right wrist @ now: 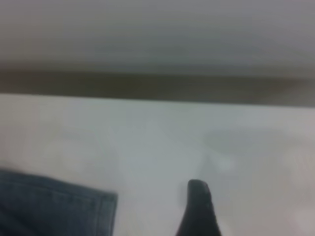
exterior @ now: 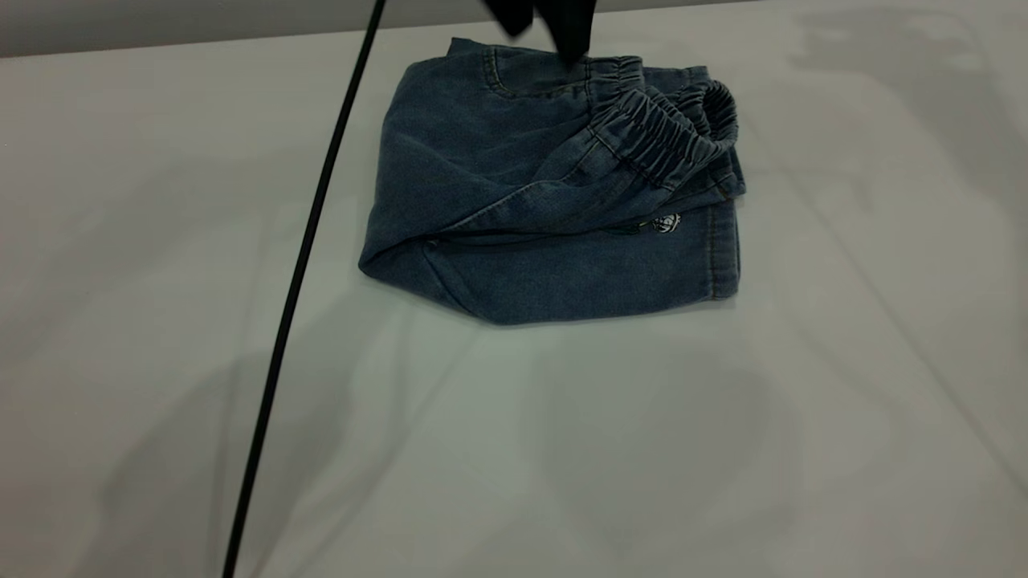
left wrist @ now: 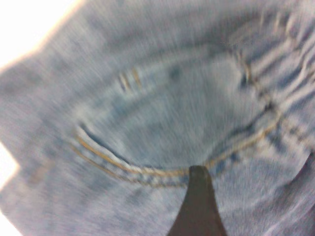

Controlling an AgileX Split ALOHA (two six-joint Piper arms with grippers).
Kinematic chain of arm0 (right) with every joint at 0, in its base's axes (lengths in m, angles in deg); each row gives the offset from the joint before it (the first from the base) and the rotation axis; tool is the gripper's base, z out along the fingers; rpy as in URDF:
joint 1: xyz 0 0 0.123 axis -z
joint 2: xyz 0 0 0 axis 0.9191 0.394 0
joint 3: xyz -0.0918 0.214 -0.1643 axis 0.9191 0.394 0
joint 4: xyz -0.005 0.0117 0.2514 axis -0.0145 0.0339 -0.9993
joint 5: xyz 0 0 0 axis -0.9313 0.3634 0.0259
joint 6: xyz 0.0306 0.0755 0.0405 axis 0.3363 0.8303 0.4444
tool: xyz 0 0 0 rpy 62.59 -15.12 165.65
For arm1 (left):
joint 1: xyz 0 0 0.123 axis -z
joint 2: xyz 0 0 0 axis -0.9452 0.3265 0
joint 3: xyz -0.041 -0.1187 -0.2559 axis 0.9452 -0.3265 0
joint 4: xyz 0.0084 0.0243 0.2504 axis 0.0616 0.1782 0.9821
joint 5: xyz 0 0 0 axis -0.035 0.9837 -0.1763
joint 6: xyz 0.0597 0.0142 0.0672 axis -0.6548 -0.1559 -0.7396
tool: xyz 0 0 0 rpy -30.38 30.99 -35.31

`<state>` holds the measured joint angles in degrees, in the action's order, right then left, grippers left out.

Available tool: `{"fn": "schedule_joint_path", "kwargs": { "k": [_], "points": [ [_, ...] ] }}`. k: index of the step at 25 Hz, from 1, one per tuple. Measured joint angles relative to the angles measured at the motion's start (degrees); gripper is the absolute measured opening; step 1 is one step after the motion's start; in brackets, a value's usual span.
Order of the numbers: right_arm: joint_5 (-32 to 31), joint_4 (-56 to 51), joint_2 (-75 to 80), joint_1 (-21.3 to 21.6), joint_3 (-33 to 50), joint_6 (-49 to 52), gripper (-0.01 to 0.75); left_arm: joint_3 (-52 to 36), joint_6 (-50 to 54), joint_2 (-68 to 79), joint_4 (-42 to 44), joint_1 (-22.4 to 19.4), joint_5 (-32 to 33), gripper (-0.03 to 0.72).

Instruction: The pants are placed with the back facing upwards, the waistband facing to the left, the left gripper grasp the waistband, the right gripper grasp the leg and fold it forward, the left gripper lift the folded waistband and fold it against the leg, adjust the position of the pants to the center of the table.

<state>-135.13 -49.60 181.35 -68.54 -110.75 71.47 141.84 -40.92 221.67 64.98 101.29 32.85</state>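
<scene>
Since only one dark fingertip (left wrist: pixel 199 196) shows in the left wrist view, hovering close over a back pocket seam, I cannot tell whether the left gripper (exterior: pixel 554 28) is released or clenched. In the exterior view it sits at the top centre of the frame, tips at the far edge of the pants (exterior: pixel 554 185), with its cable (exterior: pixel 305 265) running down the left of the frame. Contact with the cloth: cannot tell.

Right gripper (right wrist: pixel 199 206): one fingertip visible in its wrist view, over bare table (exterior: pixel 161 401), just beside a stitched hem; finger state not visible.

The pants lie folded into a compact bundle, upper centre of the exterior frame, towards the far edge of the table. The waistband (exterior: pixel 666 132) is doubled over on top at the bundle's upper right, ruched and slightly raised.

Handling, judged: soft, light denim, limp, no stiffness; layers will slide over one another if dragged. The elastic band is the thickest, grippiest ridge, so likely the best hold. To shift the bundle towards centre, pinching through all layers at the thick fold looks safer than a single top layer.
</scene>
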Motion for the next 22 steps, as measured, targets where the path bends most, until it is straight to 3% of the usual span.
{"fn": "schedule_joint_path", "kwargs": {
  "k": [5, 12, 22],
  "points": [
    [0.0, -0.2, -6.0, 0.1, 0.0, -0.1, 0.457, 1.8, 1.6, -5.2, 5.0, 0.0, 0.0, 0.510],
    [0.0, -9.2, -18.9, 0.0, -0.1, -0.4, 0.457, 1.4, 7.9, -15.9, 14.6, 0.1, 0.0, 0.510],
    [-0.1, -18.3, -40.5, 0.0, 4.7, -0.9, 0.457, 1.1, 9.2, -34.6, 17.9, 0.1, 0.0, 0.510]
  ]
}}
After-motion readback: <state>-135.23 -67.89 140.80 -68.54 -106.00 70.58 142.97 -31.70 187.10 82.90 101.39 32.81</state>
